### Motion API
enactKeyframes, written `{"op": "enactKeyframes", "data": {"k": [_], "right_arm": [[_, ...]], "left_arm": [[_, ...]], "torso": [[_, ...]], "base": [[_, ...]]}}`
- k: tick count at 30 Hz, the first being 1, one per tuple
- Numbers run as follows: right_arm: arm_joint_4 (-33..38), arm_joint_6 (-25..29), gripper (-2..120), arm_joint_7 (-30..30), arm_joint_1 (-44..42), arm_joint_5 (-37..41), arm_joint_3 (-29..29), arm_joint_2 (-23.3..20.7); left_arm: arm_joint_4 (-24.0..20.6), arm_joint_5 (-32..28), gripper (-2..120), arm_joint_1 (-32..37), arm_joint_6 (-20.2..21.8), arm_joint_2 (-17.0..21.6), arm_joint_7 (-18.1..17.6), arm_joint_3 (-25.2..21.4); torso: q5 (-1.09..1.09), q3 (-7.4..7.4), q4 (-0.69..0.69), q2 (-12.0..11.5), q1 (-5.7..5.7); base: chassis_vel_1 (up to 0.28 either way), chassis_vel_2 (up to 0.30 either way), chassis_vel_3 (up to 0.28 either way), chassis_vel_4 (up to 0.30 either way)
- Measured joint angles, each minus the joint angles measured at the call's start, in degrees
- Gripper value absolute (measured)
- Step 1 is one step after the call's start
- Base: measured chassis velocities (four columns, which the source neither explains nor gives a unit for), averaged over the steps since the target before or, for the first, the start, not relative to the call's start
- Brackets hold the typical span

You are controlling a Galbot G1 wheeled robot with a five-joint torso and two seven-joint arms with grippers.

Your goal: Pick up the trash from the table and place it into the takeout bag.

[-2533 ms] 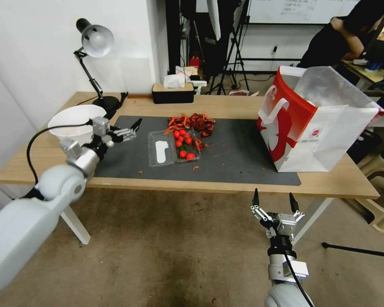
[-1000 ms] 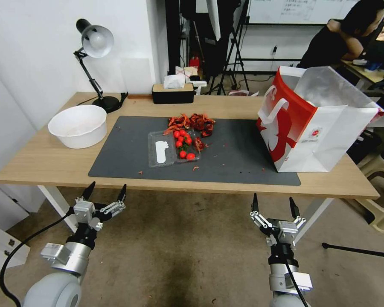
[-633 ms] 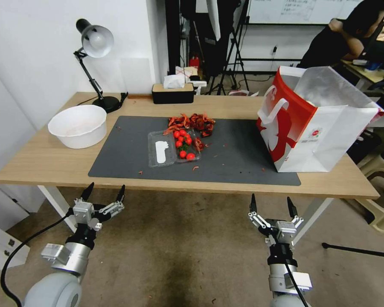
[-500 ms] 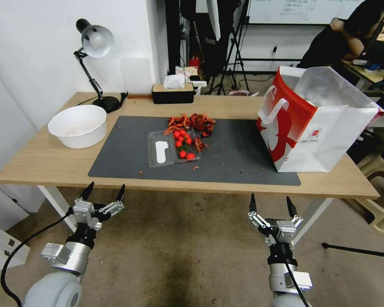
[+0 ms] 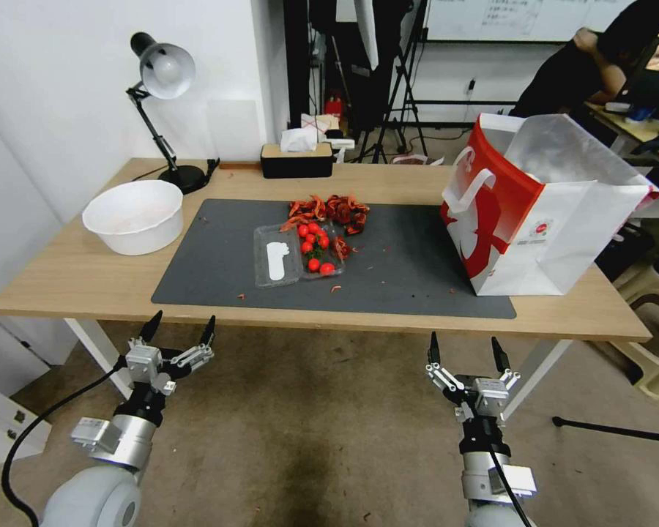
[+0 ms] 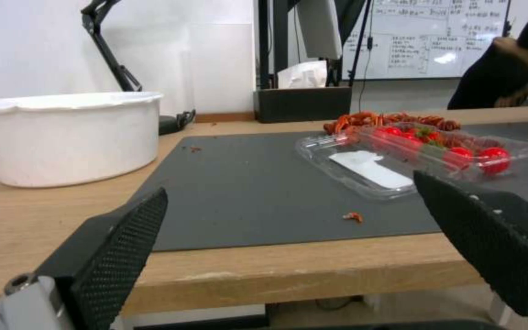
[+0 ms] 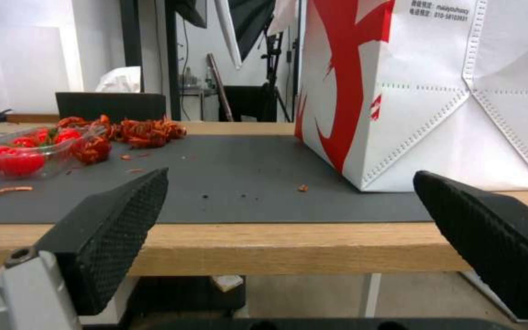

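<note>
You had both arms parked in front of the table (image 5: pixel 80 282), just off its near edge, so as far as could be seen most of the visible trash was left to clear. At the left end of the table the white bowl (image 5: pixel 133 216) sat on bare wood just off the mat's left edge, empty as far as you could tell. Your left gripper (image 5: pixel 177 333) waited in front of the near edge at that end, its fingers spread apart and holding nothing. On the dark grey mat (image 5: pixel 220 256) the clear tray (image 5: pixel 296 252) lay open near the middle with cherry tomatoes (image 5: pixel 315 245) in its right half, and the red shells (image 5: pixel 329 210) were heaped just behind it, touching its far edge, with small red scraps scattered over the mat. Your right gripper (image 5: pixel 463 352) waited in front of the near edge farther right, fingers likewise apart and empty. The takeout bag (image 5: pixel 542 212) stood upright and open at the right end, partly on the mat; what it held could not be seen. Along the far edge stood a desk lamp (image 5: pixel 161 95) at the left corner and a dark tissue box (image 5: pixel 297 159) near the middle; behind were white walls, tripods and a whiteboard.
</note>
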Motion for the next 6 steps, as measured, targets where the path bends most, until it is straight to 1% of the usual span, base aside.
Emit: {"op": "enactKeyframes", "data": {"k": [6], "right_arm": [[0.0, -0.02, 100, 0.0, 0.0, 0.02, 0.01, 0.0]], "left_arm": [[0.01, 0.0, 100, -0.02, 0.0, 0.03, 0.01, 0.04]], "torso": [[0.0, 0.0, 0.0, 0.0, 0.0]], "base": [[0.0, 0.0, 0.0, 0.0]]}}
